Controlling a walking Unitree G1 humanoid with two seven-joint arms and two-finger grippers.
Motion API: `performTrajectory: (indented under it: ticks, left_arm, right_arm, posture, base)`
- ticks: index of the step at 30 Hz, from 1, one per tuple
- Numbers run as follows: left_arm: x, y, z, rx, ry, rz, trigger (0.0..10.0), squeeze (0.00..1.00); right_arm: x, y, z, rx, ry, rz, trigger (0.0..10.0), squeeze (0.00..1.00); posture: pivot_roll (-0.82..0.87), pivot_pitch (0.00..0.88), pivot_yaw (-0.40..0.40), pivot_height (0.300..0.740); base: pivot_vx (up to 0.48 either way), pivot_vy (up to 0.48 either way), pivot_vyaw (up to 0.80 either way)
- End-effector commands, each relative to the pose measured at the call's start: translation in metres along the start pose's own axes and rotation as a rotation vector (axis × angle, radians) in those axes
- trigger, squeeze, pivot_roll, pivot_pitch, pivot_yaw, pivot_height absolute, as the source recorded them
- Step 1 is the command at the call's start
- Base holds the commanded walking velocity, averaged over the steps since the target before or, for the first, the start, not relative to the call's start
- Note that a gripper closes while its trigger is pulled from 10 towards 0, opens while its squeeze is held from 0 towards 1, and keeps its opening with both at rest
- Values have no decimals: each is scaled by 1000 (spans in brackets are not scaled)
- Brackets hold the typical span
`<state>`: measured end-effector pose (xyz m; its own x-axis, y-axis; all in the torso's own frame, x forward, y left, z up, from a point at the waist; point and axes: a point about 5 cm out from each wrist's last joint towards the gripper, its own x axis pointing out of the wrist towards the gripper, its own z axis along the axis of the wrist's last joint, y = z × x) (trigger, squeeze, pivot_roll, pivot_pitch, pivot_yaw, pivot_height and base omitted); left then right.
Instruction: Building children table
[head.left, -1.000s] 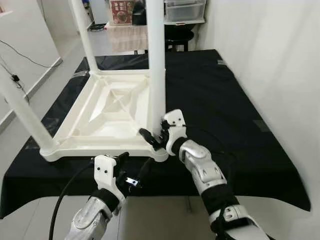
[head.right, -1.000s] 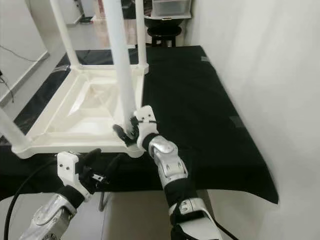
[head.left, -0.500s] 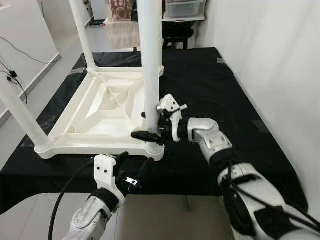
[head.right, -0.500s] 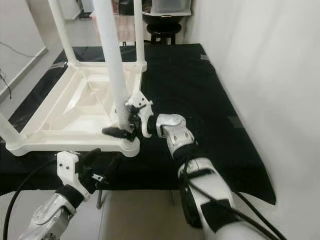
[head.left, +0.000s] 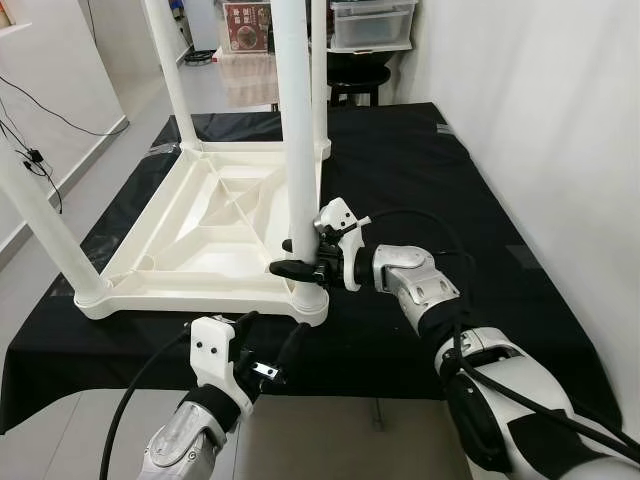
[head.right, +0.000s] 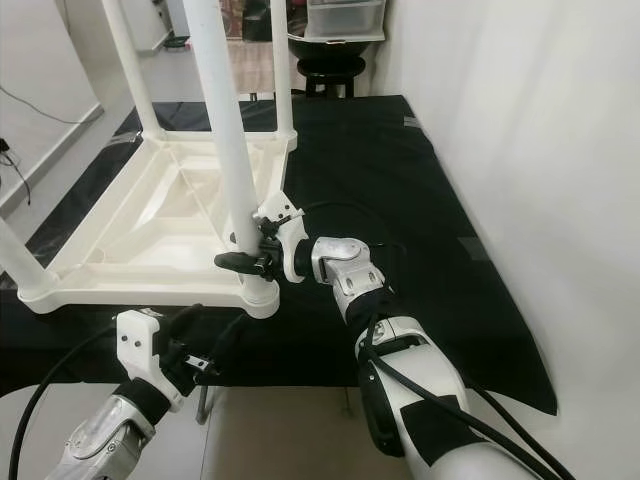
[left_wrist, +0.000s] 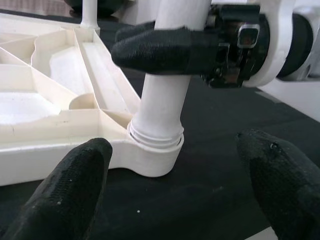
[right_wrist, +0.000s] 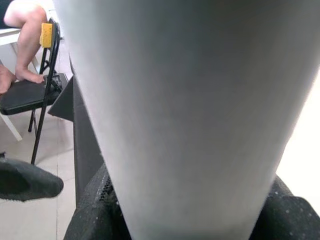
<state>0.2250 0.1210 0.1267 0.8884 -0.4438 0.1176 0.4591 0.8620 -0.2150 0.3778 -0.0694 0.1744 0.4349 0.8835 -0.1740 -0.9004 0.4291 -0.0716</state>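
White plastic, the upside-down children's table (head.left: 205, 225) lies on a black-covered bench (head.left: 420, 170), legs pointing up and cut off at the top of view. The right gripper (head.left: 302, 257) pinches the near leg (head.left: 300, 150) just above its corner socket (left_wrist: 155, 150). The left gripper (head.left: 268, 345) hovers level with the near bench edge, fingers spread, holding nothing. A red box (head.left: 243, 25) far back carries print too small to read. A person's bare legs (right_wrist: 22, 40) show beside a folding chair (right_wrist: 35, 95).
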Motion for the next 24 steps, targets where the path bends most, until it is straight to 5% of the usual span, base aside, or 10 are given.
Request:
performTrajectory:
  ticks: [1,7,8,13,23,24]
  left_arm:
    - [-3,0,-1,3,11,11,10000,0]
    - [-4,0,0,2,7,11,10000,0]
    - [-5,1,0,-1,7,11,10000,0]
    - [-5,2,0,-5,9,5,10000,0]
    - [-4,3,0,-2,7,12,10000,0]
    - [-5,3,-1,-1,9,12,10000,0]
  right_arm:
    - [-6,0,-19,49,41,-49,0,0]
    - [-12,-4,-28,65,53,-145,0,0]
    - [1,30,-48,53,62,-293,0,0]
    - [-4,57,-58,93,56,-556,0,0]
    - [-1,44,-50,90,25,-618,0,0]
    - [1,42,-46,78,20,-601,2706,0]
  posture:
    - [28,73,-9,740]
    - [21,81,-12,740]
    - [-33,99,15,740]
    - [6,83,-6,740]
    - [-4,72,2,740]
    - [0,67,4,740]
  base:
    - [0,0,0]
    - [0,0,0]
    - [0,0,0]
    - [0,0,0]
    - [0,0,0]
    - [0,0,0]
